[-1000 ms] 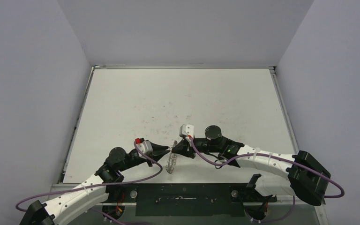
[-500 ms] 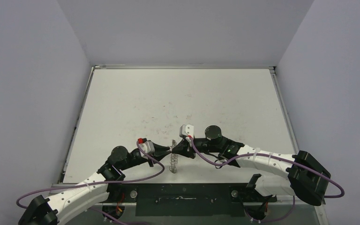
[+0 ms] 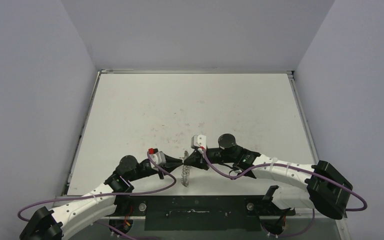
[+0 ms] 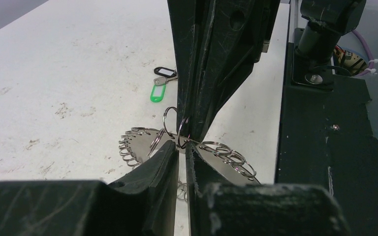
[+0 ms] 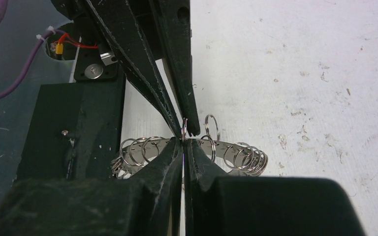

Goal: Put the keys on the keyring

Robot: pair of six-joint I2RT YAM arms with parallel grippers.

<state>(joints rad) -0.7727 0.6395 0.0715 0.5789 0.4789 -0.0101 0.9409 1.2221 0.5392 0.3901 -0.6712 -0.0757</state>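
The keyring (image 3: 183, 175), a silvery band fringed with small wire loops, hangs on edge just above the table between my two grippers. My left gripper (image 3: 181, 162) and right gripper (image 3: 188, 160) meet tip to tip at its top. In the left wrist view my left gripper (image 4: 182, 147) is closed on the keyring (image 4: 138, 142) where a small loop sits. In the right wrist view my right gripper (image 5: 184, 142) is shut on a thin wire loop of the keyring (image 5: 236, 155). The keys (image 4: 160, 81), with green and black tags, lie on the table beyond; they are hidden in the top view.
The white table (image 3: 190, 100) is scuffed and walled by grey panels on three sides. A black base plate (image 3: 195, 212) with the arm mounts runs along the near edge, close below the keyring. Purple cables (image 3: 145, 189) loop beside both arms.
My left gripper has shifted a little to the right and nearer, and the keyring has moved slightly with it. The right gripper has barely moved.
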